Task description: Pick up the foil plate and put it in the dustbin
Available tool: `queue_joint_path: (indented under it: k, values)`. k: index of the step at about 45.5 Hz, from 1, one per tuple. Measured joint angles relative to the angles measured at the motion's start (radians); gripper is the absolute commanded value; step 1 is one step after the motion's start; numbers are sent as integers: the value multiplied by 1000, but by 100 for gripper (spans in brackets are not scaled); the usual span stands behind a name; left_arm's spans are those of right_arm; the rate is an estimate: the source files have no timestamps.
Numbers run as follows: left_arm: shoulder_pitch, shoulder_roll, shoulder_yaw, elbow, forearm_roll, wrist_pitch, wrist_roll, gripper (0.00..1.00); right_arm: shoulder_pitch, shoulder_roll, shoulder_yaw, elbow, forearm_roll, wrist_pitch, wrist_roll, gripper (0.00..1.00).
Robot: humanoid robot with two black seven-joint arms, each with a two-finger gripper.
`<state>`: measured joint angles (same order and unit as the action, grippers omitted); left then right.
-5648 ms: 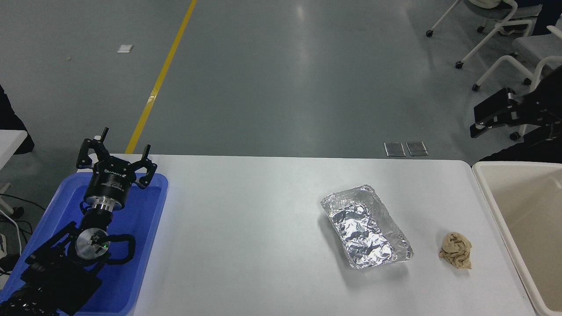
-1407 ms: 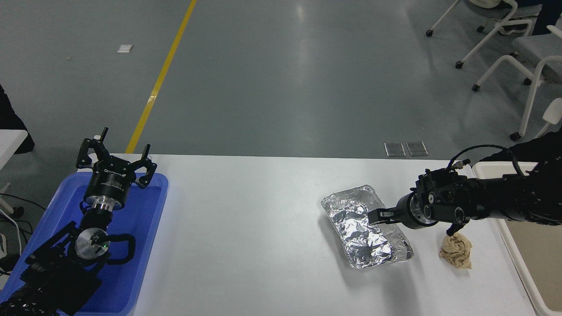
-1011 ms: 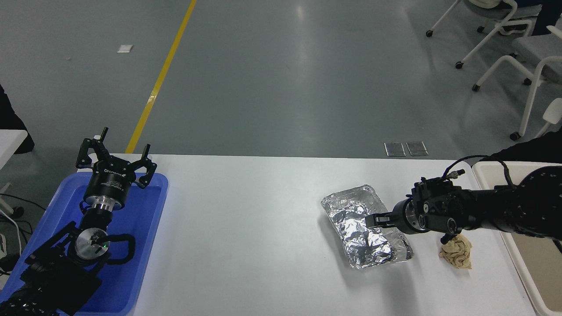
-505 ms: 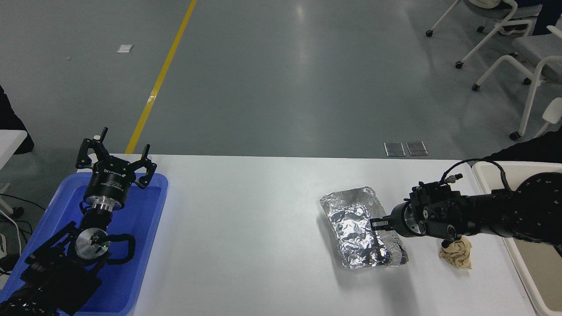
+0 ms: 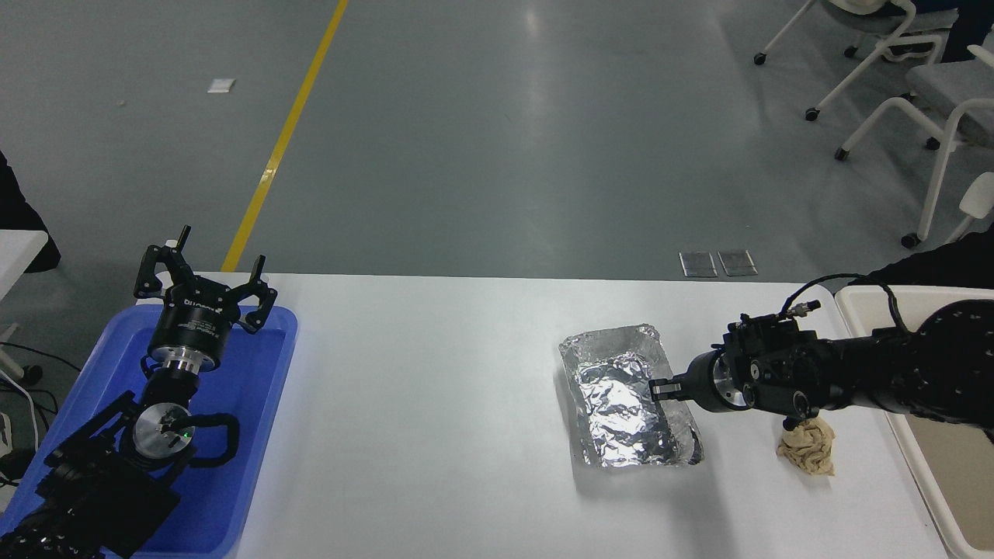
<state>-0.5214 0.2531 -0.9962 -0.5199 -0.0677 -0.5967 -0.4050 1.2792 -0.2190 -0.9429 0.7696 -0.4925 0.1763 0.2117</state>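
Swung round since half a second ago, the foil plate (image 5: 630, 404) now lies squarer to the table edge, its near end shifted left, while the right gripper (image 5: 658, 387) has barely moved and stays at the plate's right rim. From the head view, its thin black fingertips are pressed close together on that crinkled silver rim, apparently pinching it, though the contact itself is too small to make out surely. The plate is a shallow rectangle of wrinkled aluminium with raised edges, resting on the smooth white table (image 5: 435, 404). Just right of it, under the arm, sits a crumpled tan paper ball (image 5: 809, 453). The cream dustbin (image 5: 916, 458) with its rounded rim stands at the table's right end. At lower left the left gripper (image 5: 203, 273) hangs spread above a glossy blue plastic tray (image 5: 256, 435).
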Motion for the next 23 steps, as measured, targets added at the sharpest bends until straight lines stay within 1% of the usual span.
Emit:
queue_joint_path:
  k: [10,23]
  values:
    - [0,0,0,0,0,0,0,100,128,-81,3,50,1,102,24,0]
    - [0,0,0,0,0,0,0,100,334,-188,2,121,3,275,31,0]
